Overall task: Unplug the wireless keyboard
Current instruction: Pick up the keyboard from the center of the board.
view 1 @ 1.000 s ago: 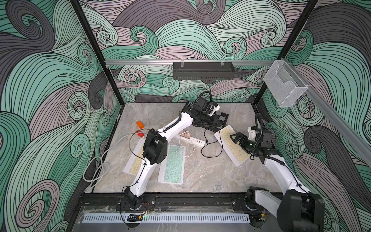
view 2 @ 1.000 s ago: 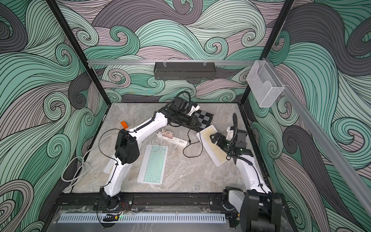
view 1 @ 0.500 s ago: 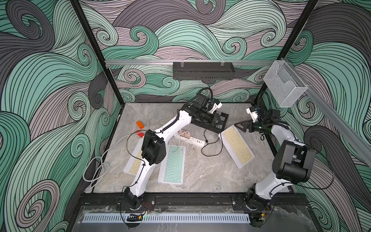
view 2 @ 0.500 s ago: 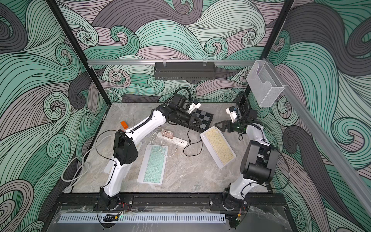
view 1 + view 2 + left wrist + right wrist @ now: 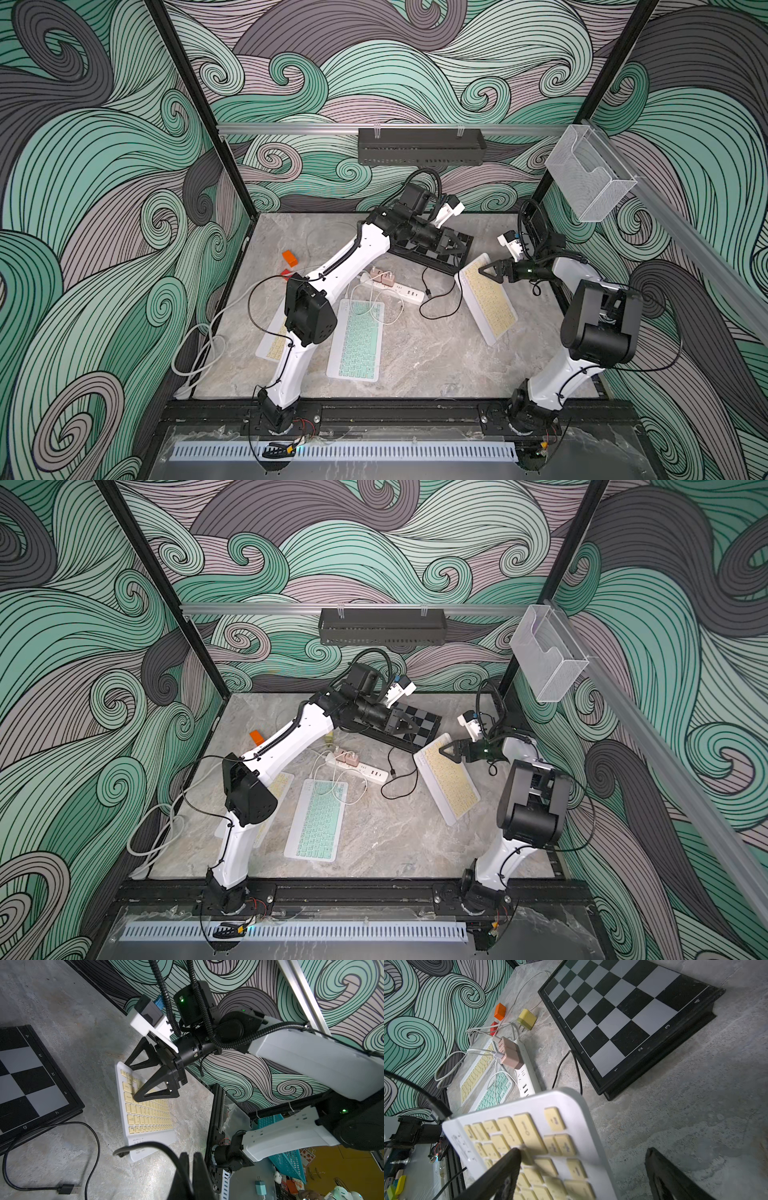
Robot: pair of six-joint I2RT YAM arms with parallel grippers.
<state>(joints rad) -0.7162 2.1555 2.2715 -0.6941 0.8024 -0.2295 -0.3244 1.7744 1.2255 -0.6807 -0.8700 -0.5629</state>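
Slim white wireless keyboard [image 5: 490, 301], cream keys and rounded corners, one side raised off veined grey table [image 5: 415, 365]. Just above its far end, right gripper [image 5: 129, 1080], jaws spread wide, one fingertip over the keys. Nearby, left gripper [image 5: 457, 246] pinched on thin black cable [image 5: 52, 1125], above black-framed chessboard [image 5: 623, 1012]; white power strip [image 5: 399, 289] beyond.

A black-and-grey chessboard [image 5: 424, 725] lies flat at the back of the marbled surface [image 5: 415, 357]. An orange block [image 5: 289, 258] sits near the left edge, with a red block [image 5: 286, 273] just beside it. A black rack [image 5: 419, 146] hangs on the rear rail.
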